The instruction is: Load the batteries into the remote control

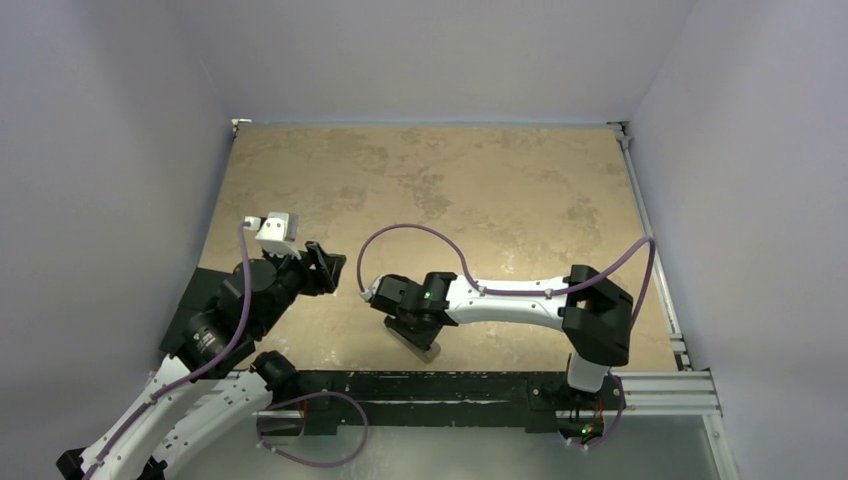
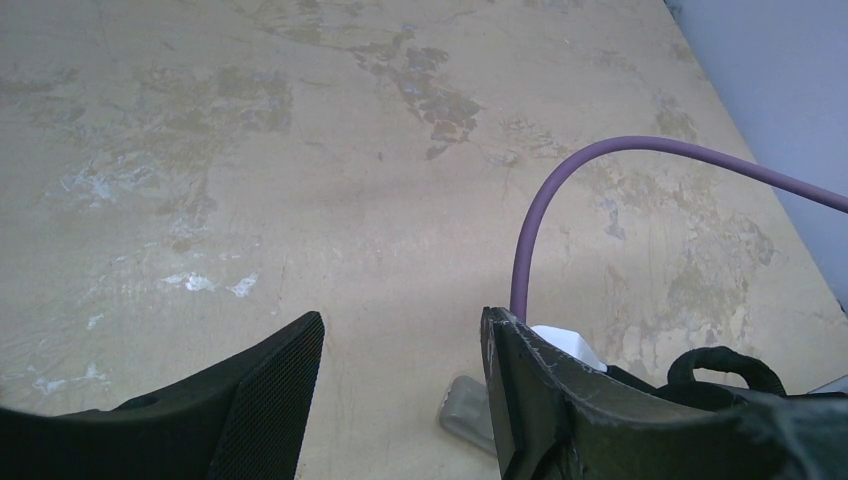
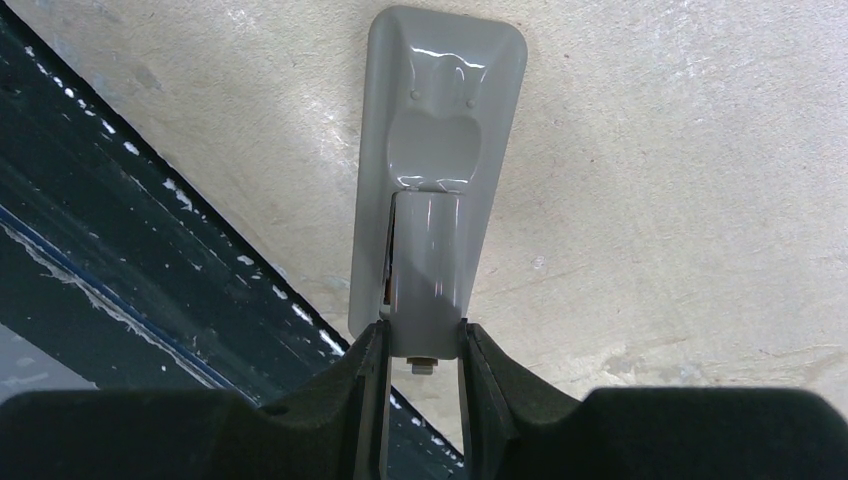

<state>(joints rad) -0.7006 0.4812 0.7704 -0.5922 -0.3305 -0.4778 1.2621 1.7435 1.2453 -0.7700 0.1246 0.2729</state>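
Observation:
The remote control (image 3: 440, 110) lies grey back up at the table's near edge; it also shows in the top view (image 1: 428, 347) and as a grey end in the left wrist view (image 2: 462, 408). My right gripper (image 3: 425, 345) is shut on the small grey cover piece (image 3: 428, 265), which sits over the battery recess, tilted. The batteries are hidden; only a thin brown sliver shows at the cover's left edge. My left gripper (image 2: 400, 340) is open and empty, just left of the remote, and appears in the top view (image 1: 330, 268).
The black frame rail (image 3: 150, 260) runs right beside the remote, along the table's near edge (image 1: 450, 385). The right arm's purple cable (image 2: 560, 190) arches over the table between the two arms. Grey walls enclose the table.

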